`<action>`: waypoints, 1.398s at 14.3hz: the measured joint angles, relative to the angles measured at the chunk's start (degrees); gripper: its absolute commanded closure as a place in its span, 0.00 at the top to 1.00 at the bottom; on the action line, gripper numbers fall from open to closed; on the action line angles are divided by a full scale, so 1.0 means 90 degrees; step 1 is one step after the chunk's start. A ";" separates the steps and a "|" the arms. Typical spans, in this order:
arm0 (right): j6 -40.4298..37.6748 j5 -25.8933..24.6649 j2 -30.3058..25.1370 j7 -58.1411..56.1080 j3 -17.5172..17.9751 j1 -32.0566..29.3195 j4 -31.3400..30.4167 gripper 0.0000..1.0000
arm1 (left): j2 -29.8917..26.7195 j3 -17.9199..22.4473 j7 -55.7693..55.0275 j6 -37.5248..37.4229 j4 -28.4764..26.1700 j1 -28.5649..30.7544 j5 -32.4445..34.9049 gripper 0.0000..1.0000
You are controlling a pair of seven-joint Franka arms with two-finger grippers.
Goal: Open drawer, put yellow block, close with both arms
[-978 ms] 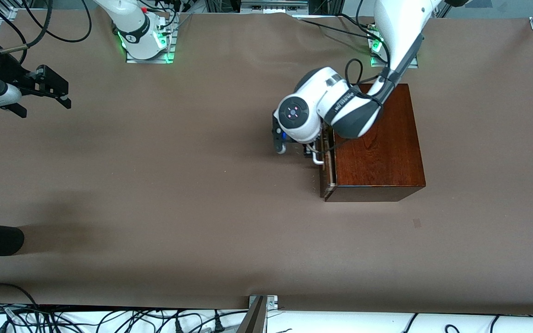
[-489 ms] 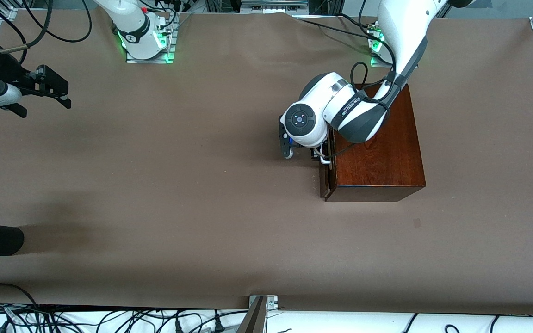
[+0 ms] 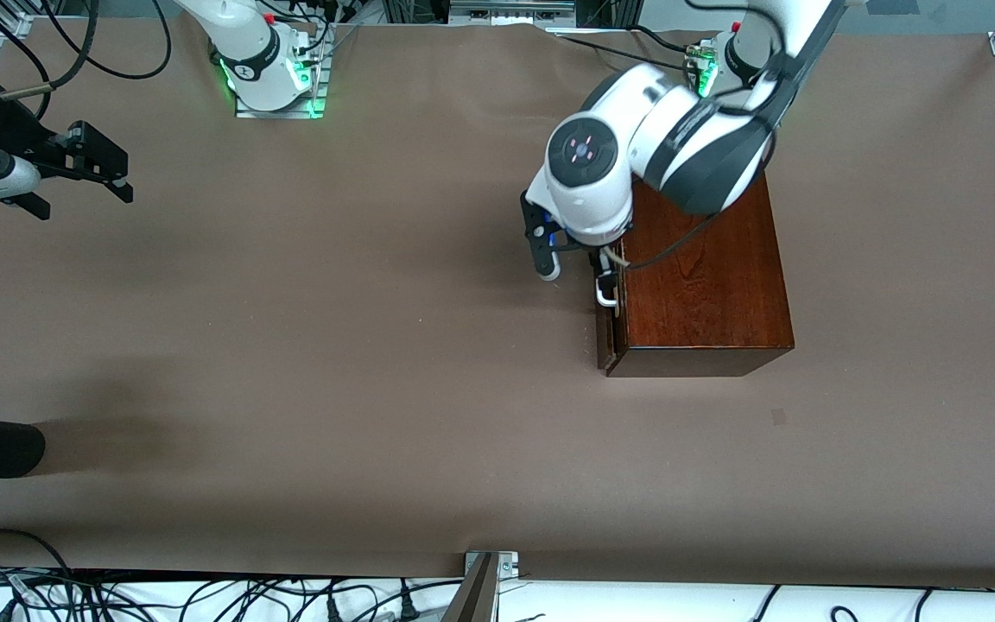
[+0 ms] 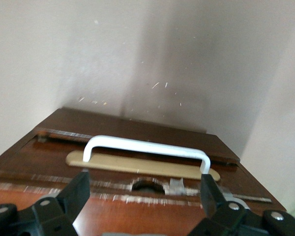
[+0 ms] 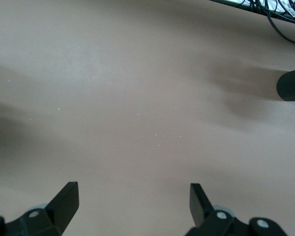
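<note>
Our left gripper (image 3: 574, 271) hangs wide above the drawer's (image 3: 610, 333) handle (image 4: 146, 150); our right gripper (image 3: 74, 177) waits wide, well apart.

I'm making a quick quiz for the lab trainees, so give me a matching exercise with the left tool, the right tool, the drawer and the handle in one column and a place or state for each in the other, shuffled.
Column one:
1. left tool
2. right tool
3. drawer
4. handle

Column two:
A. white U-shaped bar on the dark front
B. open, waiting over bare table at the right arm's end
C. pushed in, front almost flush with the wooden box
D. open, fingers above and clear of the handle

Pairs: 1-D, 2-B, 3-C, 4-A
</note>
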 measured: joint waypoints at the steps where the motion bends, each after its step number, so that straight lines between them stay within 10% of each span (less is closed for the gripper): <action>1: -0.0001 0.0000 0.0000 0.0000 0.0000 0.0000 0.0000 1.00 | -0.0172 0.0005 -0.0189 -0.0040 0.0005 0.0092 0.0000 1.00; 10: -0.0003 0.0000 0.0000 0.0000 -0.0003 -0.0001 0.0000 1.00 | -0.0745 0.0135 -0.0722 -0.0710 0.1137 0.1978 -0.0097 1.00; 16: -0.0004 0.0000 0.0000 0.0000 -0.0003 -0.0001 0.0000 1.00 | -0.1703 0.1621 -0.1609 -0.0592 0.0245 0.2160 -0.1300 1.00; 20: -0.0005 0.0000 0.0000 0.0000 -0.0003 -0.0001 0.0000 1.00 | -0.2225 0.1811 -0.3693 -0.0485 -0.0366 0.2140 -0.1328 1.00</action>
